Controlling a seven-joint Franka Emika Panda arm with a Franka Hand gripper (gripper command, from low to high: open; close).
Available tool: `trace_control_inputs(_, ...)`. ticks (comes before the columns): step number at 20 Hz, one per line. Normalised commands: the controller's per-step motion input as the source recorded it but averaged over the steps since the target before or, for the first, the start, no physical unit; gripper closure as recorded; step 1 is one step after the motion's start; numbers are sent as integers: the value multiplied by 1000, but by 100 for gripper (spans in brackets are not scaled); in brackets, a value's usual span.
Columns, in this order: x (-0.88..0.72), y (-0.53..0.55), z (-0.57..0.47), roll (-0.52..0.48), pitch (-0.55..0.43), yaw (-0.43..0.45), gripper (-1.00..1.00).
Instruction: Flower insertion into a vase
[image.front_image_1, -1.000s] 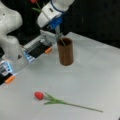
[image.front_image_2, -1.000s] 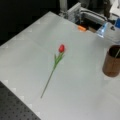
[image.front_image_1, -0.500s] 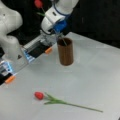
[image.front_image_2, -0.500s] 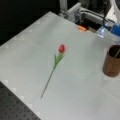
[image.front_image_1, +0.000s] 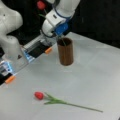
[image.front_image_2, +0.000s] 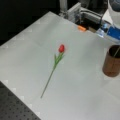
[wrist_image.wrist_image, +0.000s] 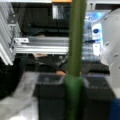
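Brown wood-like vase stands upright on the grey table, toward a front view's top centre; in a front view it sits at the right edge.

Change since the frames a second and half a second back: the arm has tipped further over the vase and the held flower's red bloom still shows near a front view's top. The vase and the loose tulip have not moved.

Arm pose: the white wrist comes down from a front view's top right, leaning toward that view's left, with the gripper just above the vase rim on its left side. In a front view only the arm's lower housing shows, above the vase.

Fingers are pinched on a green stem; in the wrist view it runs straight up the middle, clamped between the dark pads. The stem's lower end reaches into the vase mouth, seen as a thin line inside the rim.

Second flower, a red tulip, lies flat on the table, well apart from the vase, toward a front view's bottom; also visible lying flat in a front view
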Motion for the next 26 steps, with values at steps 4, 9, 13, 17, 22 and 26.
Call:
trace_control_inputs(4,418,-94,-108,-125,69,29,100)
trace_control_inputs(9,357,-58,-94,-122,84,47,100)
trace_control_inputs(13,326,-39,-60,-123,69,46,100)
trace_control_inputs(17,307,-53,-50,-122,68,53,100)
trace_control_inputs(22,296,-74,-60,-101,40,52,-100)
trace_control_inputs(26,294,-97,-111,-75,6,55,-100)
